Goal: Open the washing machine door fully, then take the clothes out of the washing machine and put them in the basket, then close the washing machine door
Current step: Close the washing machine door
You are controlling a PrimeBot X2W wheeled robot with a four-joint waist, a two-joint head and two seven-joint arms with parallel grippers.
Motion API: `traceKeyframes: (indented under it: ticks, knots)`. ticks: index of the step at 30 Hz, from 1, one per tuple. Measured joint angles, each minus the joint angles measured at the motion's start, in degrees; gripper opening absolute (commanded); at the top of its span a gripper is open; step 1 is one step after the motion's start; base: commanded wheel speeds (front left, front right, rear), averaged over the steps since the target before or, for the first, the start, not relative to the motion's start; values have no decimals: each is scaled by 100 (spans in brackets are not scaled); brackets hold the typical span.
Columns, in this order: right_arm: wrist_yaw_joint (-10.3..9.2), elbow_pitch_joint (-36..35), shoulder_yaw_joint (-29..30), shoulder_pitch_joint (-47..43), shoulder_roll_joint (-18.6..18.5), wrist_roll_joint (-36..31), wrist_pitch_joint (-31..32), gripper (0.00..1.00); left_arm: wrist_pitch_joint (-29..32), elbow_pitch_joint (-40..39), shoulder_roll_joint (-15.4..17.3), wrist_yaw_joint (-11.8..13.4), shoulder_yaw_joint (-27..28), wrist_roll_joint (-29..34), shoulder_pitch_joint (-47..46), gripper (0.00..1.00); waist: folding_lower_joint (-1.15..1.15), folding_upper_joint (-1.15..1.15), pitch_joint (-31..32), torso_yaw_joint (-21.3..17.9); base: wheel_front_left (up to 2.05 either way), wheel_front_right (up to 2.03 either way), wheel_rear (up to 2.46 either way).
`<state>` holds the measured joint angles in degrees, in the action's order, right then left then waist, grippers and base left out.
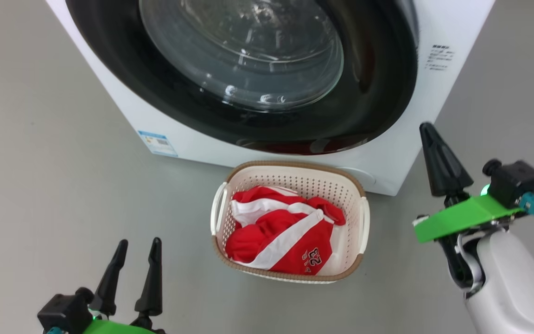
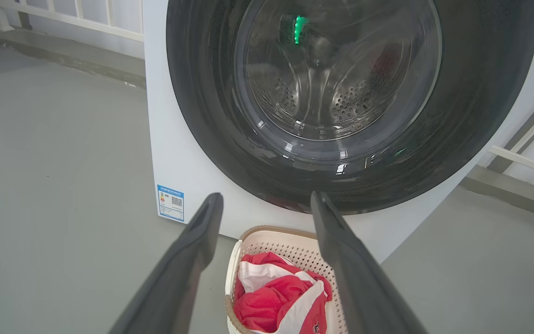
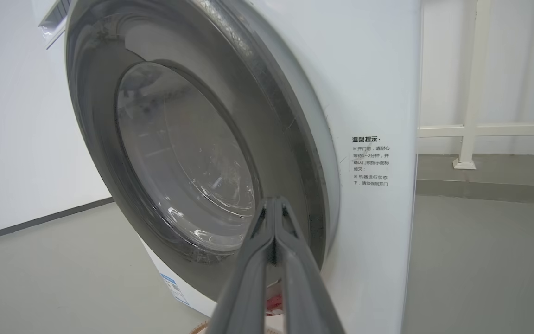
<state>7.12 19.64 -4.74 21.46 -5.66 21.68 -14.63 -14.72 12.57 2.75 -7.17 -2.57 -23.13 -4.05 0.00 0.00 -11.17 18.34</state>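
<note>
Both right gripper [image 1: 429, 134] fingers pressed together, left gripper [image 1: 139, 243] spread, we should push the glossy black-rimmed round glass door [image 1: 378, 93] squarely until it latches.

One washing machine [image 1: 179, 134] stands ahead of both grippers, bearing one washing machine door [image 1: 378, 93], beyond the tips of the left gripper [image 1: 139, 241] and just left of the right gripper [image 1: 426, 126]. That makes two grippers, each with two dark fingers [image 1: 152, 278], four in all. One basket [image 1: 295, 165] sits between them, with two side handles [image 1: 216, 208]. The clothes [image 1: 267, 232] in it form one red-and-white heap (how many separate garments cannot be told). The machine carries two labels: one blue label [image 1: 157, 143] ahead of the left gripper, one printed notice [image 1: 438, 56] beyond the right gripper's tips.
</note>
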Motion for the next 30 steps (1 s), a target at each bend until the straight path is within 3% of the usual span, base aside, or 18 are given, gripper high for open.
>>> traceKeyframes:
  ticks: [17, 30]
  knots:
    - [0, 365, -93, 1058, -321, 1, 0, 0, 0, -49, -52, 0, -300, -274, -517, 100, 0, 0, -749, 325, 0, 0, 0]
    - [73, 387, 221, 1552, -305, 7, -2, 0, 0, -92, -66, 0, -464, -414, -826, 100, 0, 0, -1257, 504, 0, 0, 0]
